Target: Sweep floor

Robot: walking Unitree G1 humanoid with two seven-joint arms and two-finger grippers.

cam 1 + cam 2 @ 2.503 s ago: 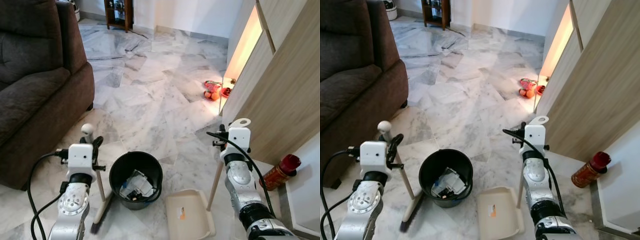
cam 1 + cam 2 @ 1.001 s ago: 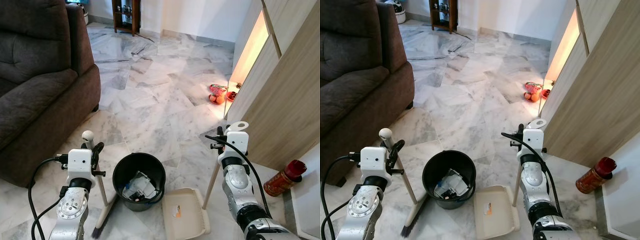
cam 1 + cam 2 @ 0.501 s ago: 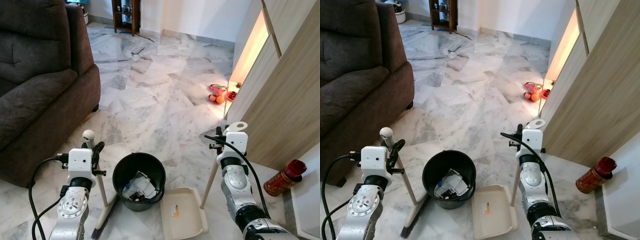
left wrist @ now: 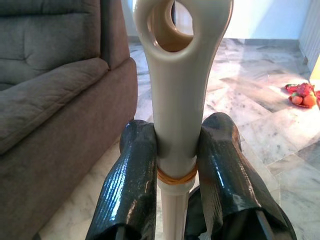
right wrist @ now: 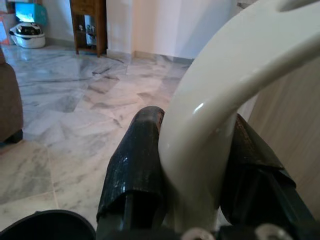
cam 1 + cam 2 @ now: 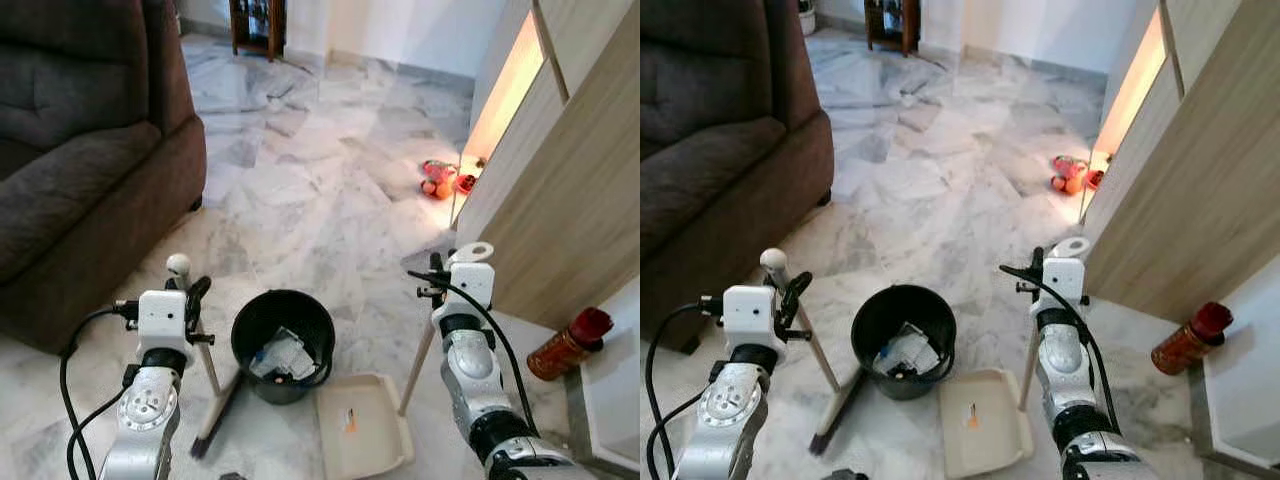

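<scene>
Got my left gripper clamped near the top of the cream plastic broom handle at lower left and my right gripper pinching the long-handled cream dustpan beside the black round bin, both probably light, stiff, slightly slippery.

You're seeing a cream dustpan, black bucket, grey-veined white marble floor, dark brown sofa.

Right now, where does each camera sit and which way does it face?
Eye views: on the head, looking down at the black bin, dustpan and both arms.
Left wrist view: along its fingers, shut on the broom handle, toward the sofa.
Right wrist view: along its fingers, shut on the dustpan handle.
Shared: marble floor.
</scene>
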